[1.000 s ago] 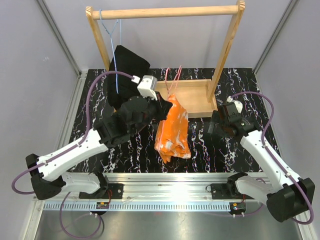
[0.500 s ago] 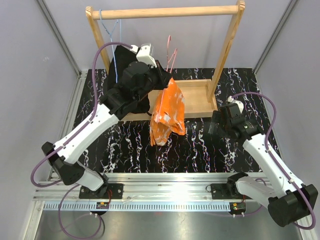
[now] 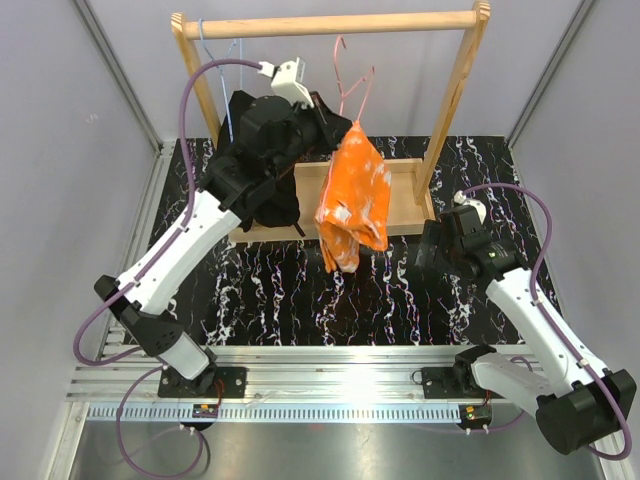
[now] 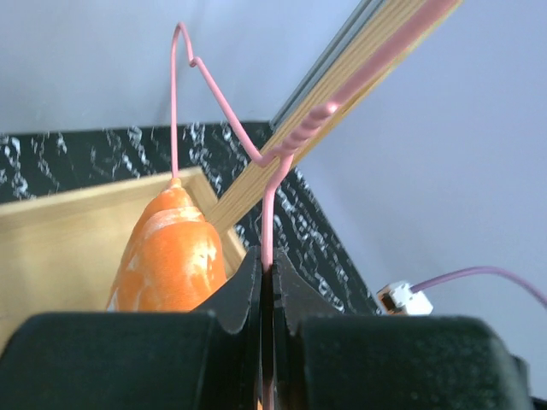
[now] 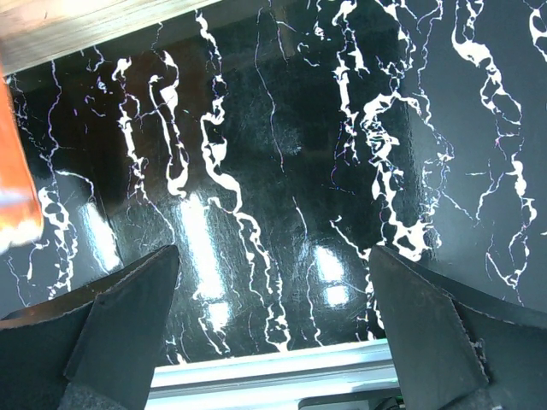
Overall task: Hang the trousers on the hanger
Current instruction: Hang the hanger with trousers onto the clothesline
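Note:
The orange trousers [image 3: 355, 195] with white blotches hang folded over the pink wire hanger [image 3: 352, 90], lifted off the table below the wooden rail [image 3: 330, 23]. My left gripper [image 3: 335, 120] is shut on the hanger's wire; in the left wrist view the pink wire [image 4: 267, 222] runs up from between the closed jaws to the hook [image 4: 181, 43], with the trousers [image 4: 167, 256] to the left. My right gripper [image 5: 273, 282] is open and empty, low over the black marbled table [image 5: 282, 154] at the right; a bit of the trousers [image 5: 13, 179] shows at its left edge.
A wooden clothes rack [image 3: 462, 100] stands at the back on a wooden base [image 3: 395, 190]. A black garment [image 3: 255, 130] hangs from a light-blue wire hanger [image 3: 222, 60] at the rail's left end. An aluminium rail [image 3: 340, 365] runs along the near edge.
My left arm has raised the hanger and trousers up and back toward the wooden rail. The right arm has stayed put.

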`<state>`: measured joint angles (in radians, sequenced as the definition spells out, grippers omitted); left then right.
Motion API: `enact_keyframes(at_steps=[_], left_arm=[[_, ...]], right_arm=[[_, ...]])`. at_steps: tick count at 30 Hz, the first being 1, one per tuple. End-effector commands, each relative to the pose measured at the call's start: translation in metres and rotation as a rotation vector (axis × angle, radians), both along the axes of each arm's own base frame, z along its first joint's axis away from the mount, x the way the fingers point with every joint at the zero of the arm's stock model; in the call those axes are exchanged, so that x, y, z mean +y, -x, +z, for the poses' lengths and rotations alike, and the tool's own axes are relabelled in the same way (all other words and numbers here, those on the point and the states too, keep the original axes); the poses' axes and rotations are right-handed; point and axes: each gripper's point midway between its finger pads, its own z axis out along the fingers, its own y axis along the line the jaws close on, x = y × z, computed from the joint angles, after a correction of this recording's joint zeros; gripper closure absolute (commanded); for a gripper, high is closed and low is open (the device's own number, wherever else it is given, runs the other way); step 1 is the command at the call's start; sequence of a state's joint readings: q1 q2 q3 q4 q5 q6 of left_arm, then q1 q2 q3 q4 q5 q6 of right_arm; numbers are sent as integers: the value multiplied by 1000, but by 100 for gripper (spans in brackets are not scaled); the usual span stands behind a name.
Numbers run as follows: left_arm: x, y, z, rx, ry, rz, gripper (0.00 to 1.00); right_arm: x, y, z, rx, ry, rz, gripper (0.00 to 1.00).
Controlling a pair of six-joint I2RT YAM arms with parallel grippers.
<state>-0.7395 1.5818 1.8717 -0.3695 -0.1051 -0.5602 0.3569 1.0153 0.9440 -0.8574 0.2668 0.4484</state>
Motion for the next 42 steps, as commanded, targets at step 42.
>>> enact_keyframes(at_steps=[42], left_arm=[[163, -79, 69, -118, 266, 291, 100]], right_arm=[[8, 0, 16, -72, -63, 40, 1]])
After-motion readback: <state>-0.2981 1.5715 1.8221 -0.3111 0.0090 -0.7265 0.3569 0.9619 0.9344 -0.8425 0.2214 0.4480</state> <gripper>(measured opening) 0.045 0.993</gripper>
